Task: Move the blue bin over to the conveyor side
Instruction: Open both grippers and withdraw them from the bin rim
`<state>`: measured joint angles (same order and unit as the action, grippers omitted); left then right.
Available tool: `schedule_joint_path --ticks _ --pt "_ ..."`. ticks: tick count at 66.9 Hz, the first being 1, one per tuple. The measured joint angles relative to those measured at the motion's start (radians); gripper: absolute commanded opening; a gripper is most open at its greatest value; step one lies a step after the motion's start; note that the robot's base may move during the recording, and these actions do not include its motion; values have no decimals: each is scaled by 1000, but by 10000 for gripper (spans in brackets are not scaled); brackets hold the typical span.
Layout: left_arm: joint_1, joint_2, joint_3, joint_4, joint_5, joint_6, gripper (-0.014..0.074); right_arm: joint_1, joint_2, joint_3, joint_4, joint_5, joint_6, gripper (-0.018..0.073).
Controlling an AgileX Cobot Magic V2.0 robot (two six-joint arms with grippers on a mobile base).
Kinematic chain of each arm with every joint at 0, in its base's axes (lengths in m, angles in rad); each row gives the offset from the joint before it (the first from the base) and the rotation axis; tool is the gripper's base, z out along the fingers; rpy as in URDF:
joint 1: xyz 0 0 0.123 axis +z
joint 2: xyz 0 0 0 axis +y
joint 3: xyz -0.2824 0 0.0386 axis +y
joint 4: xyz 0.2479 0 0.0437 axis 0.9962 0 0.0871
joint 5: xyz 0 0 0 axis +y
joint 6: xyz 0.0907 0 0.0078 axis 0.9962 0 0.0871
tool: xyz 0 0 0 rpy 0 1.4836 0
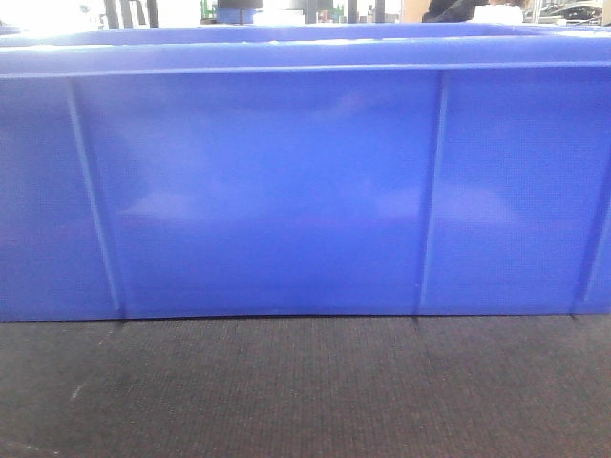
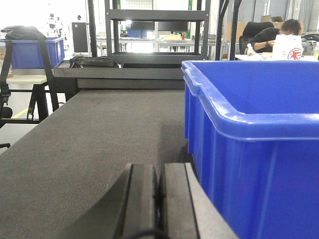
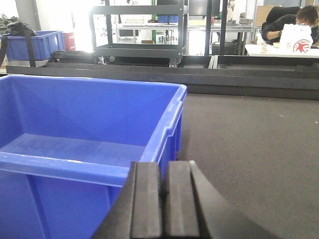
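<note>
So the blue bin (image 1: 305, 191) is sitting flat on the dark woven conveyor (image 1: 305, 391), and its ribbed wall pretty much fills the front view from edge to edge. In the left wrist view the left gripper (image 2: 159, 199) sits bottom center with its jaws pressed together on nothing, and the bin takes up the right side of the frame just beside it. Over on the right wrist view the right gripper (image 3: 163, 204) is bottom center too, jaws together and empty, with the bin's open inside filling the left half.
</note>
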<state>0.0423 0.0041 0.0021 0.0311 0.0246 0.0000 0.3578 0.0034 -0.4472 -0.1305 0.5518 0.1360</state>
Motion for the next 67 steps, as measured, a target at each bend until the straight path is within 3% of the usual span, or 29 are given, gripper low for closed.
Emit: schedule_joint_path --ticks 12,32,47,67 --pt "0 0 0 0 0 0 -7 -106 0 27 108 -36 -180 -87" --pt "0 0 0 0 0 0 -7 -285 2 256 233 -230 -209 -87" --pt "0 0 0 0 0 0 -7 -309 4 436 244 -445 -209 -87" --pt "0 0 0 0 0 0 -7 -327 4 447 244 -469 -215 -87"
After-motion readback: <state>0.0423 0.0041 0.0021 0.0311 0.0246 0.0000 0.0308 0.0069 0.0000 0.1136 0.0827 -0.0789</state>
